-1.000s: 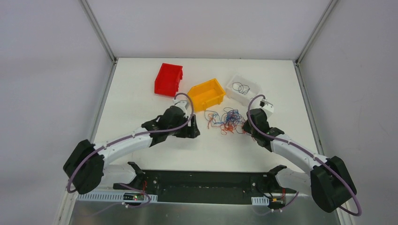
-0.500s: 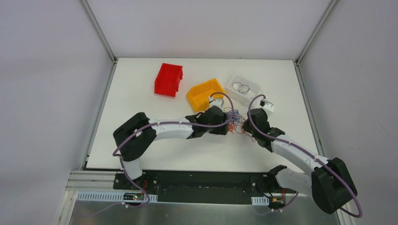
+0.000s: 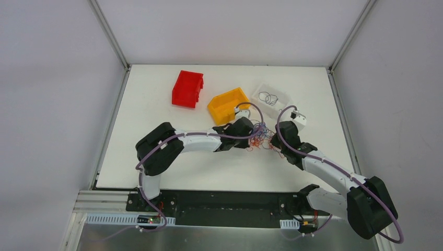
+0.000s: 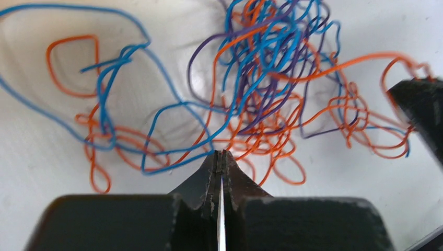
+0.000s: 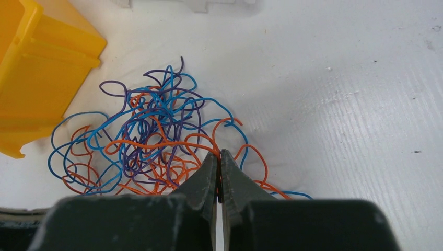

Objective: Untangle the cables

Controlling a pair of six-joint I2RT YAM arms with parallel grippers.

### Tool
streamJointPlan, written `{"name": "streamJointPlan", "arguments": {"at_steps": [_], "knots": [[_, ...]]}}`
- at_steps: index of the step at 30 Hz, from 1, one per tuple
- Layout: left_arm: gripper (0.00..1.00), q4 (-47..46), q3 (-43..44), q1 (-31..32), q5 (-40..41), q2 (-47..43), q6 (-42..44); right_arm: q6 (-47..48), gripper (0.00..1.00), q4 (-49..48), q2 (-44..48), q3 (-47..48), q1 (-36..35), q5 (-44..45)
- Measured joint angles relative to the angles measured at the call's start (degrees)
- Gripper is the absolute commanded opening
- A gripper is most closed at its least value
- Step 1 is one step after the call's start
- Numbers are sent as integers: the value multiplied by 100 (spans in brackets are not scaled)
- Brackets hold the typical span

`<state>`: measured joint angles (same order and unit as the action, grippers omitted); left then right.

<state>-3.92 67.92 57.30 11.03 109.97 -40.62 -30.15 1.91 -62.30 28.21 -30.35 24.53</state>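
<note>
Lying in a knotted heap on the table (image 3: 156, 104), right of its middle and just on the near side of the yellow bin (image 3: 228, 104), the blue, orange and purple cables (image 3: 259, 137) are sitting between the two arms. The left gripper (image 4: 220, 155) is pressing its jaws fully together at the heap's left side. The right gripper (image 5: 219, 156) is doing likewise at its right side, and whether either is pinching a strand I cannot tell.

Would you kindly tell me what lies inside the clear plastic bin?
The clear plastic bin holds a few dark thin wire loops; their count is too small to tell, nothing covers them.
</note>
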Motion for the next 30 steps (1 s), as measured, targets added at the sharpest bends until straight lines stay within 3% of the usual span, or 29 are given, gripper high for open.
{"name": "streamJointPlan", "arguments": {"at_steps": [7, 8, 9, 11, 14, 16, 26, 27, 28, 30], "knots": [[0, 245, -1093, -72, 0, -1217, -4, -133, 0, 2, 0, 0, 26, 210], [6, 284, -1268, -96, 9, -1513, -4, -144, 0, 2, 0, 0, 31, 225], [31, 299, -1471, -136, 22, -1867, -9, -160, 0, 0, 0, 0, 39, 225], [55, 291, -1718, -192, 17, -2367, 4, -188, 0, 2, 0, 0, 50, 225], [68, 120, -1825, -225, -48, -2623, -26, -203, 0, 0, -17, 0, 52, 223], [71, -68, -1810, -199, -208, -2472, -4, -210, 0, 2, -50, 0, 55, 223], [58, -282, -887, -98, -831, -859, 232, -219, 0, 2, -131, 0, 55, 223], [54, -297, -793, -98, -872, -761, 251, -219, 0, 2, -136, 0, 55, 223], [43, -315, -686, -98, -916, -643, 262, -219, 0, 0, -146, 0, 55, 221], [2, -332, -505, -98, -951, -420, 282, -219, 0, 2, -170, 0, 55, 219]]}}
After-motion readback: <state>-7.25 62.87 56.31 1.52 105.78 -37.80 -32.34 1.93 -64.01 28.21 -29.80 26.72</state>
